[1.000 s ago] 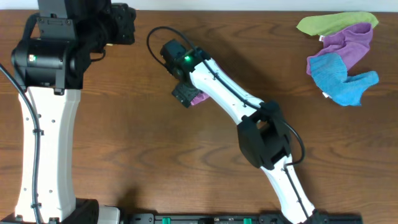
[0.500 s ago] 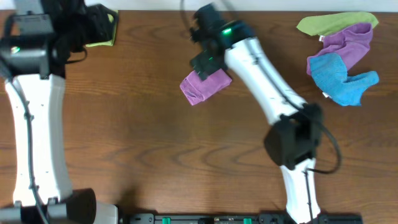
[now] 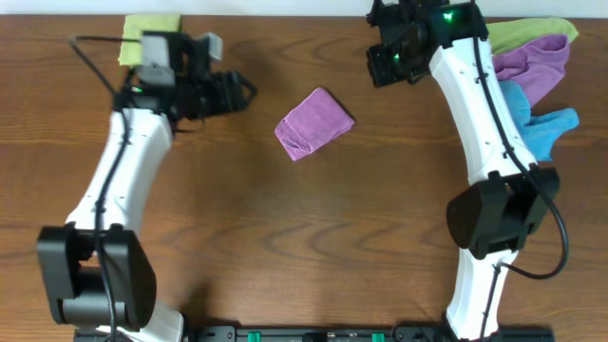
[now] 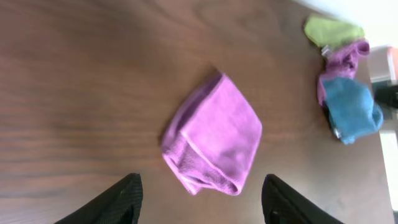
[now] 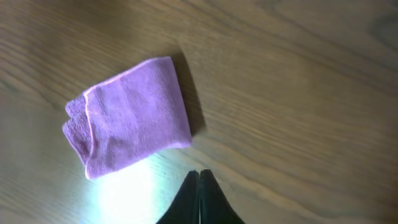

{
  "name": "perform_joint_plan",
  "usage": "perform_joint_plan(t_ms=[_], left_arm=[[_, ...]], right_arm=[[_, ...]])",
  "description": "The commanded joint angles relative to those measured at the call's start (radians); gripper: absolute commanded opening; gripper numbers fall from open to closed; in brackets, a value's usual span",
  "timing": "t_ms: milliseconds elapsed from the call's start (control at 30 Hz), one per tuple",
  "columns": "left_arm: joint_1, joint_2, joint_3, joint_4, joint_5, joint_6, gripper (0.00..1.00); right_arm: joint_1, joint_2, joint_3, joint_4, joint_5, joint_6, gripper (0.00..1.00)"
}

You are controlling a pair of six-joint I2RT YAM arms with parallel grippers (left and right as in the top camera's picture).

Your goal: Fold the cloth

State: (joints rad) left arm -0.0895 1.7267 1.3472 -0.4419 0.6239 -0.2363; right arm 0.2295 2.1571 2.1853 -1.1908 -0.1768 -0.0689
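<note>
The cloth (image 3: pixel 314 123) is purple and lies folded in a small thick packet on the wooden table, toward the back middle. Nothing touches it. My left gripper (image 3: pixel 239 92) hovers to its left and stands open. In the left wrist view the cloth (image 4: pixel 214 137) sits just ahead of the left gripper (image 4: pixel 200 202), between the lines of its two wide-apart fingers (image 4: pixel 124 196). My right gripper (image 3: pixel 382 65) is up at the back, right of the cloth, and shut on nothing. The right wrist view has the cloth (image 5: pixel 130 134) ahead and left of the right gripper (image 5: pixel 199 177).
A loose pile of cloths lies at the back right: green (image 3: pixel 513 34), purple (image 3: pixel 540 66) and blue (image 3: pixel 527 122). A folded green cloth (image 3: pixel 150 26) rests at the back left corner. The right arm's links run down the table's right side.
The right arm has pulled away from the cloth toward the back right and closed its jaws. The left arm has swung in toward the cloth and opened. The cloth stays folded on the table.
</note>
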Motion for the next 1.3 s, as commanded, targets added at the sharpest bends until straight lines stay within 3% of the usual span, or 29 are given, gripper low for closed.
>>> perform_joint_plan(t_ms=[0, 233, 400, 800, 1267], left_arm=[[-0.056, 0.019, -0.076, 0.056, -0.012, -0.084, 0.63], [-0.084, 0.020, -0.212, 0.198, -0.082, -0.189, 0.66], [-0.089, 0.022, -0.281, 0.266, -0.113, -0.199, 0.72], [-0.102, 0.161, -0.285, 0.339, -0.061, -0.251, 0.74], [-0.149, 0.170, -0.285, 0.422, -0.072, -0.285, 0.80]], right_arm=[[0.023, 0.068, -0.036, 0.032, -0.040, 0.030, 0.01], [0.036, 0.188, -0.037, 0.119, -0.132, 0.078, 0.02], [0.039, 0.224, -0.037, 0.168, -0.142, 0.099, 0.02], [0.040, 0.285, -0.037, 0.236, -0.142, 0.166, 0.01], [0.040, 0.362, -0.037, 0.291, -0.138, 0.211, 0.02]])
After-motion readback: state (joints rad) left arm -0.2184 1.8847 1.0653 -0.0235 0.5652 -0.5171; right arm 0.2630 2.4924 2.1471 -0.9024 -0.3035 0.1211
